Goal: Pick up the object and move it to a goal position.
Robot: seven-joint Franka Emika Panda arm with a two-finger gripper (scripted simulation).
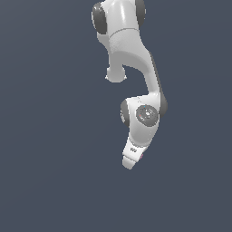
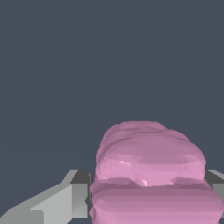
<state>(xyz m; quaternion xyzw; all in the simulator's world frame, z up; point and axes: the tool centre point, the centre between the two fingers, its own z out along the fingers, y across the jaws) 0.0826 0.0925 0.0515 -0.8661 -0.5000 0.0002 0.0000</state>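
- Exterior view: a white Franka Panda arm with dark grey joint caps (image 1: 136, 77) reaches from the top of the picture down toward the middle, over a flat, plain slate-grey surface (image 1: 50, 149).
- Its lower link bends at a round joint with a grey disc, and below that the white hand narrows to the gripper (image 1: 130, 164).
- The fingers cannot be made out separately in this view; the hand body covers them.
- A tiny sliver of the small pink-mauve lumpy clump (image 1: 142, 156) peeks out at the edge of the hand on the exterior view's right, touching the hand. Whether it is clear of the surface cannot be told.
- Wrist view: the pink-mauve clump (image 2: 151, 175) fills much of the near field, its surface stacked in rounded, bumpy ridges with a few pale highlights.
- A light grey finger (image 2: 65, 199) lies against one side of the clump, and the edge of the other finger (image 2: 216, 183) shows on the opposite side, so the gripper (image 2: 148, 192) sits closed around the clump, clamping it between the two fingers.
- Beyond the clump lies only the same slate-grey surface (image 2: 87, 65).
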